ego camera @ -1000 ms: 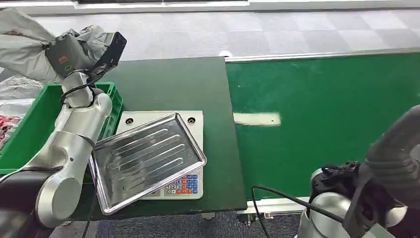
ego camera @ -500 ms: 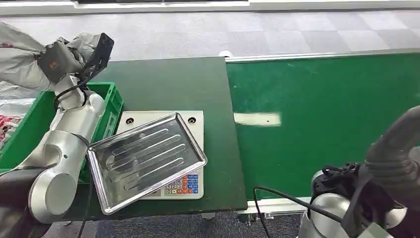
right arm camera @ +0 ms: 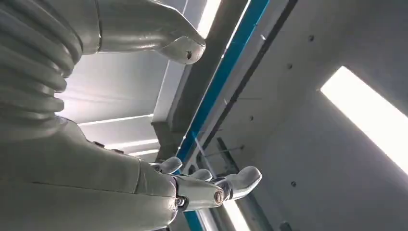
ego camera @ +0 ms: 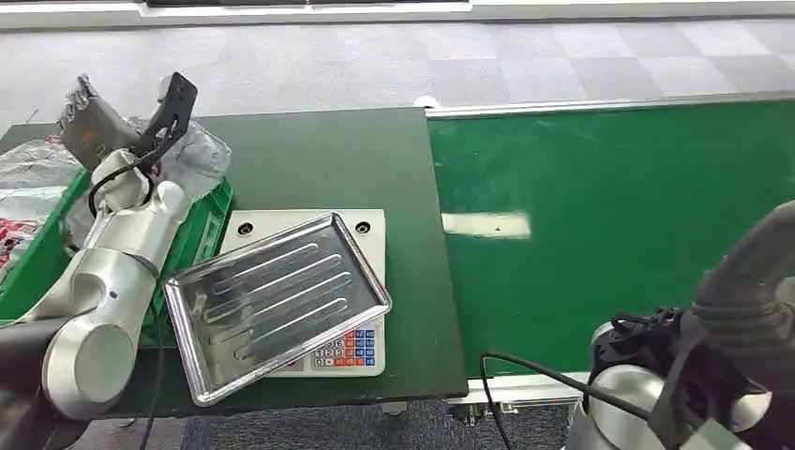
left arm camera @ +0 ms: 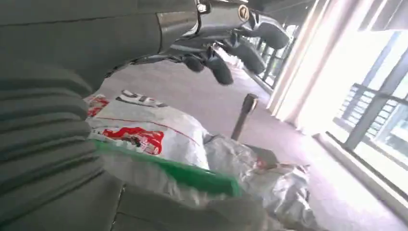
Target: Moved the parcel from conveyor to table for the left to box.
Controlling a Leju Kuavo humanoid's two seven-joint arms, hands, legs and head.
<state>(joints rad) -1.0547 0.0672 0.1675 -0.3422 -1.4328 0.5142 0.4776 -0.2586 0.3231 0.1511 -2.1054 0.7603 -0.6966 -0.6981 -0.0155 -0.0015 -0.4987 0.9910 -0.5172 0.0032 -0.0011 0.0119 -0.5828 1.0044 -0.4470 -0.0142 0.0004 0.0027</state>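
The left hand [left arm camera: 226, 43] is plainly visible in the head view beside its wrist camera; the wrist view shows its dark fingers [left arm camera: 219, 67] spread apart, holding nothing, above the crumpled grey plastic parcel [ego camera: 192, 150]. That parcel lies in the green plastic crate [ego camera: 211, 220] at the dark green tabletop's [ego camera: 319, 159] left edge, partly covered by the silver arm. The right hand [right arm camera: 202, 185] points at the ceiling, pale fingers [right arm camera: 243, 179] loosely apart and empty. A shiny metal tray [ego camera: 277, 300] sits tilted on a white scale [ego camera: 361, 347]. The green conveyor belt [ego camera: 619, 216] lies bare to the right.
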